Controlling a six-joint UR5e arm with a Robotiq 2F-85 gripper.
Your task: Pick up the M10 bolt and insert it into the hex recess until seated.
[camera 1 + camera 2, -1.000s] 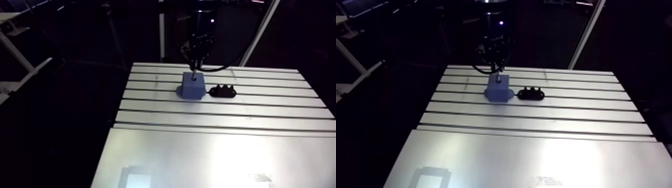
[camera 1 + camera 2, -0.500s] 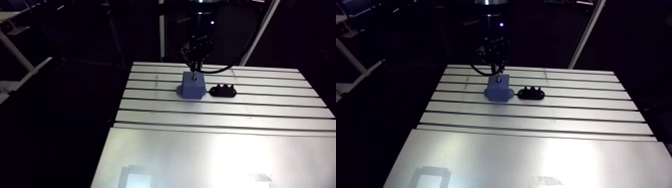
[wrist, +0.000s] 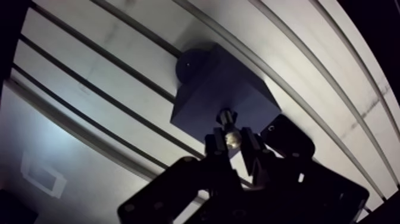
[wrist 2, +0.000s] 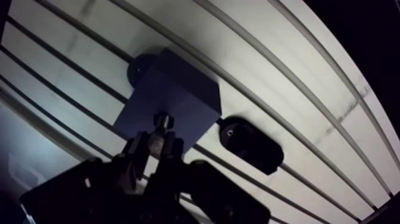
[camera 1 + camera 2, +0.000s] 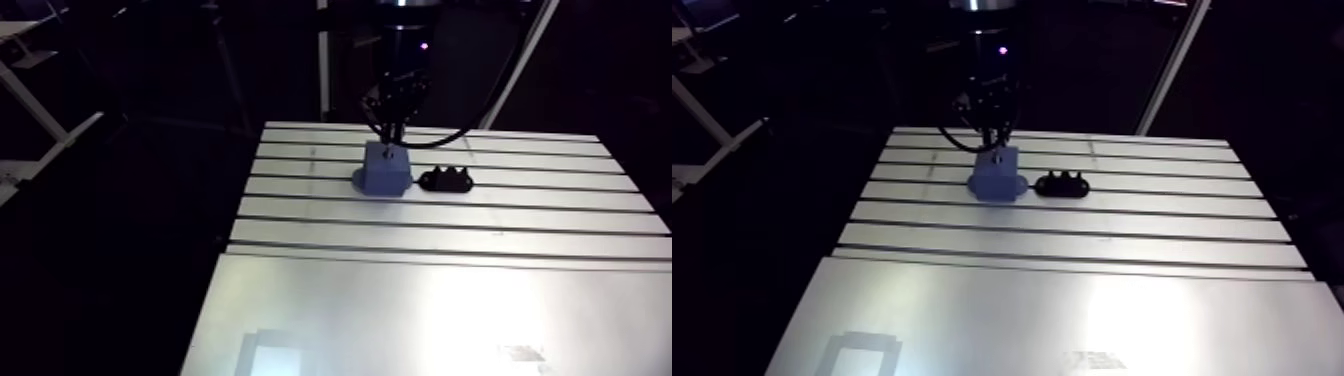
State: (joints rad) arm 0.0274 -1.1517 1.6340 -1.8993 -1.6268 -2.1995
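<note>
A blue block [image 3: 217, 89] with a round foot stands on the slotted table [image 5: 450, 225], at the far side in the arm view. My gripper [image 3: 233, 146] hangs straight above the block's top [image 5: 386, 160]. It is shut on the M10 bolt [image 3: 228, 127], a short metal bolt held between the fingertips [image 4: 138, 150]. The bolt's lower end points down at the block's top face. The bolt covers the recess, so I cannot tell whether it touches the block.
A black oval holder [image 4: 250, 144] with small pegs on top [image 5: 447, 180] lies right beside the block, to its right in the arm view. A smooth metal plate [image 5: 1052, 320] covers the near part of the table.
The gripper stays over the block with the bolt in it. The arm view has shifted slightly. I see no clear move of the bolt or block.
</note>
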